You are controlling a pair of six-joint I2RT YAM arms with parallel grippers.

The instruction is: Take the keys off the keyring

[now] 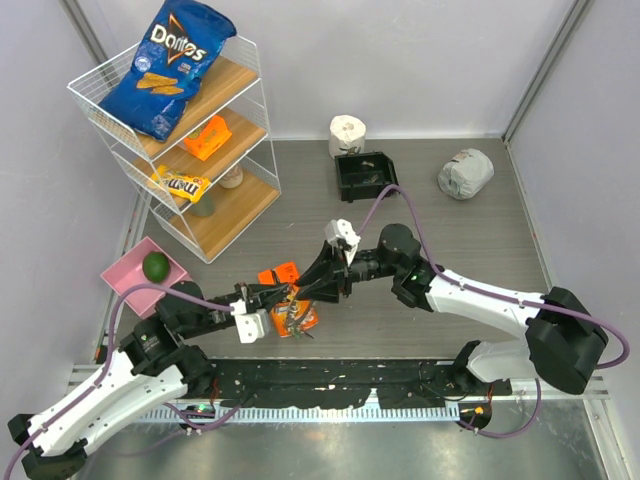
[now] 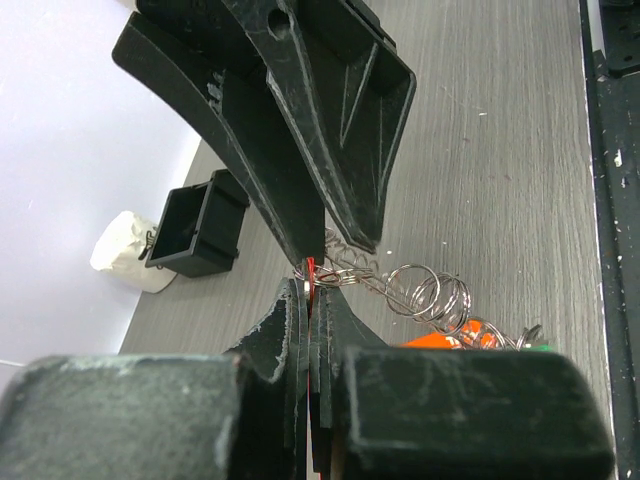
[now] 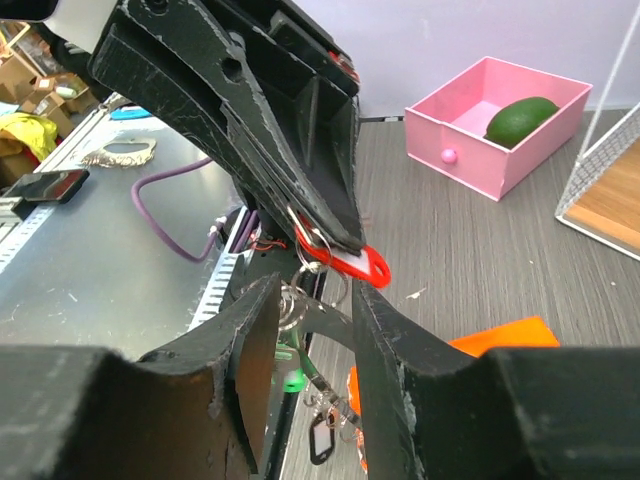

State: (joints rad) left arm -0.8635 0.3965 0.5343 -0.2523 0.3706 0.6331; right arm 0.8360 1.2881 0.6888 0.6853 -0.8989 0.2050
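Note:
My left gripper [image 2: 312,285] is shut on a thin red-headed key [image 2: 311,268], which also shows in the right wrist view [image 3: 355,265]. A chain of thin silvery wire rings [image 2: 425,292] hangs from it. A green-headed key [image 3: 292,378] and a dark one [image 3: 320,440] dangle lower on the chain. My right gripper [image 3: 315,300] is open, with its jaws on either side of the small rings [image 3: 313,240] just below the left fingertips. In the top view the two grippers [image 1: 297,295] meet above the orange packets. A wide flat greyish ring is partly in view.
Orange packets [image 1: 298,318] lie under the grippers. A pink drawer [image 1: 125,275] holding an avocado [image 1: 156,265] sits at the left. A wire shelf [image 1: 250,215] stands behind it. At the back are a black box [image 1: 365,175], a toilet roll [image 1: 347,133] and a grey wad [image 1: 466,173].

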